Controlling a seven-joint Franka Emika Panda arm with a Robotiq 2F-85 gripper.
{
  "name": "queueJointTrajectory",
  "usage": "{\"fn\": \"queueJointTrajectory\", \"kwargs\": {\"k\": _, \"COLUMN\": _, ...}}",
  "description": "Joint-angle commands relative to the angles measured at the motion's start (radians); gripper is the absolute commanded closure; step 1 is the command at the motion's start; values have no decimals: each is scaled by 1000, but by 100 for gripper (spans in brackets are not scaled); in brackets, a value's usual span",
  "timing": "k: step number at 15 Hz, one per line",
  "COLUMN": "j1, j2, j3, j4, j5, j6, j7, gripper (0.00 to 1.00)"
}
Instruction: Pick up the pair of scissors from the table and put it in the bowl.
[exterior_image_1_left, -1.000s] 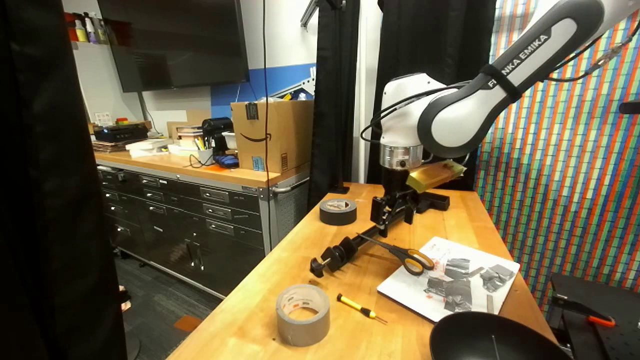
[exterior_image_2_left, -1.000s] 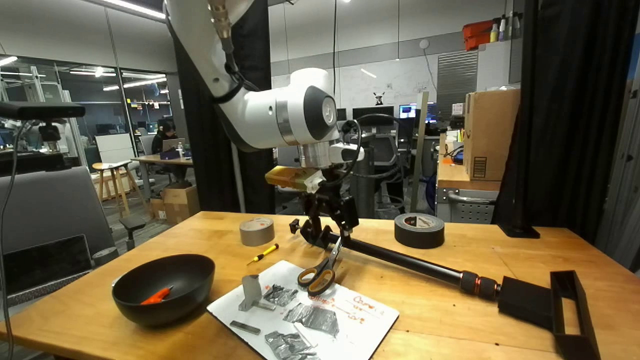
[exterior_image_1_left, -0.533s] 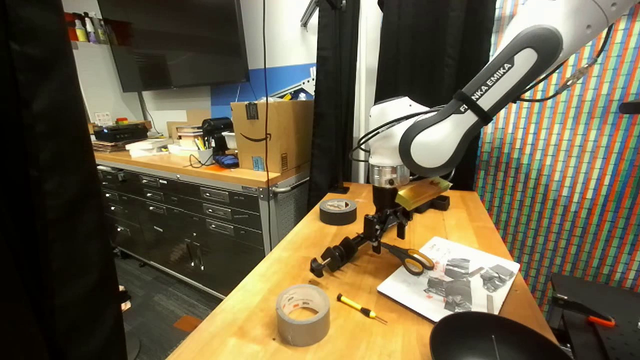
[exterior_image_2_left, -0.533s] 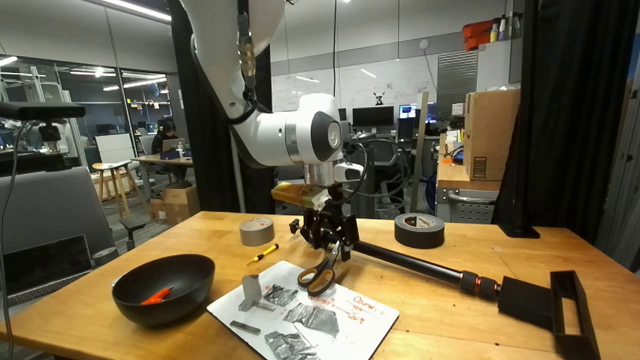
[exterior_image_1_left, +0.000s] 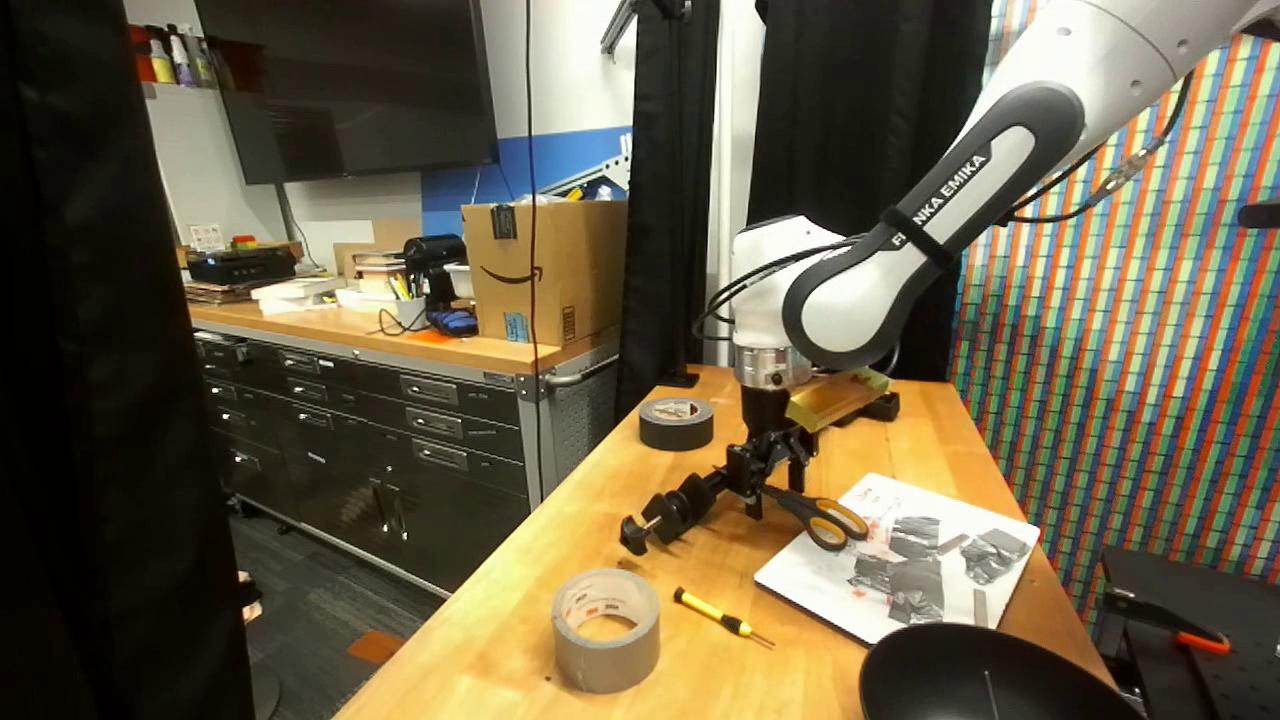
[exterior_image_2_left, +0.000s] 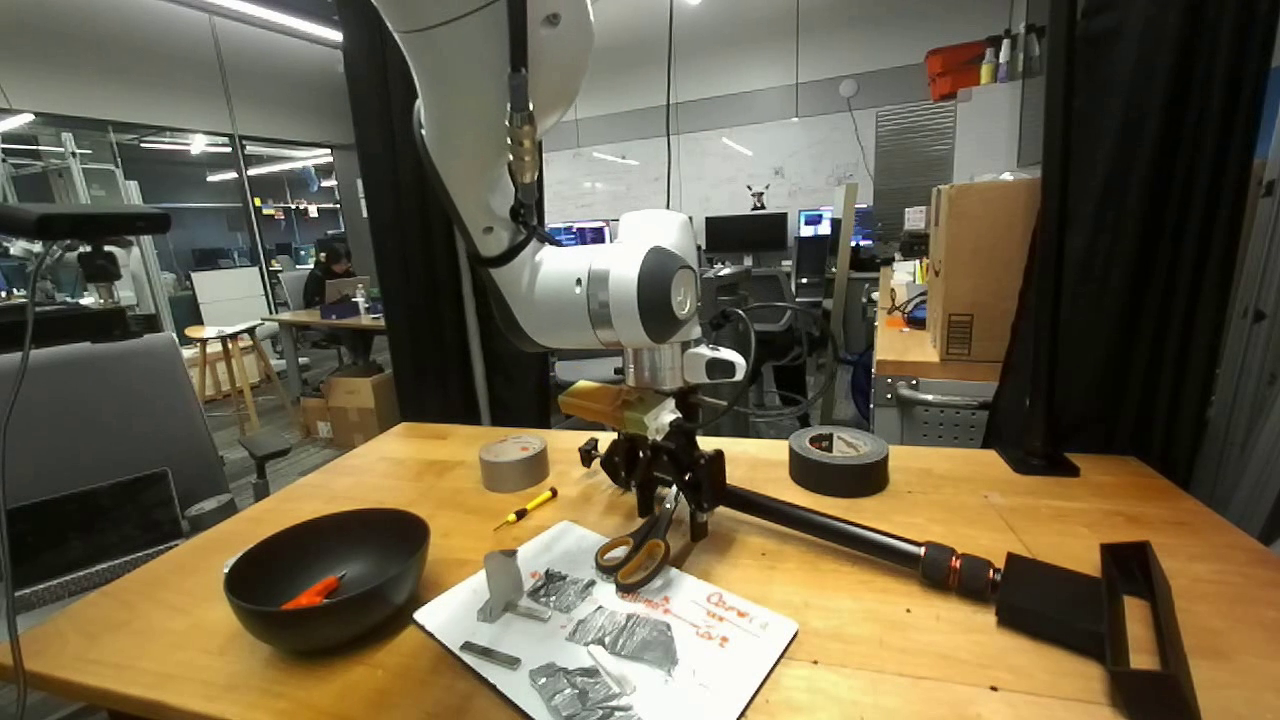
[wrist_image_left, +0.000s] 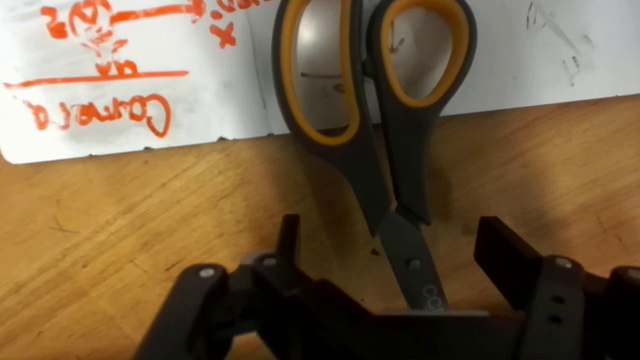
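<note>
The pair of scissors, with orange-yellow loops and dark blades, lies with its handles on a white board and blades toward the long black rod. It shows in both exterior views (exterior_image_1_left: 803, 507) (exterior_image_2_left: 653, 532) and in the wrist view (wrist_image_left: 405, 250). My gripper (exterior_image_1_left: 775, 498) (exterior_image_2_left: 672, 520) (wrist_image_left: 389, 225) is open, pointing down, low over the table. Its fingers stand on either side of the scissors near the pivot, apart from it. The blade tips are hidden behind the gripper in the wrist view. The black bowl (exterior_image_1_left: 960, 665) (exterior_image_2_left: 385, 605) stands at the table's edge, away from the gripper.
The long black rod tool (exterior_image_1_left: 682, 508) (exterior_image_2_left: 820, 522) lies close beside the gripper. The white board (exterior_image_1_left: 830, 600) (exterior_image_2_left: 740, 615) holds tape scraps. A grey tape roll (exterior_image_1_left: 606, 655), a black tape roll (exterior_image_1_left: 676, 432) and a yellow screwdriver (exterior_image_1_left: 715, 612) lie around. An orange-handled thing (exterior_image_2_left: 313, 592) is in the bowl.
My gripper has come down from above to around the scissors near the pivot, staying open. The scissors, bowl and other things have not moved.
</note>
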Motion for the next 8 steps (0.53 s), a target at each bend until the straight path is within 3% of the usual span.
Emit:
{"fn": "queueJointTrajectory", "kwargs": {"k": 1, "j1": 16, "j2": 24, "j3": -24, "j4": 33, "j5": 26, "j6": 15, "j7": -39, "gripper": 42}}
{"fn": "queueJointTrajectory", "kwargs": {"k": 6, "j1": 16, "j2": 26, "j3": -31, "j4": 40, "j5": 24, "j6": 13, "j7": -46, "gripper": 80}}
{"fn": "queueJointTrajectory", "kwargs": {"k": 8, "j1": 16, "j2": 24, "j3": -34, "j4": 42, "j5": 22, "j6": 4, "j7": -49, "gripper": 91}}
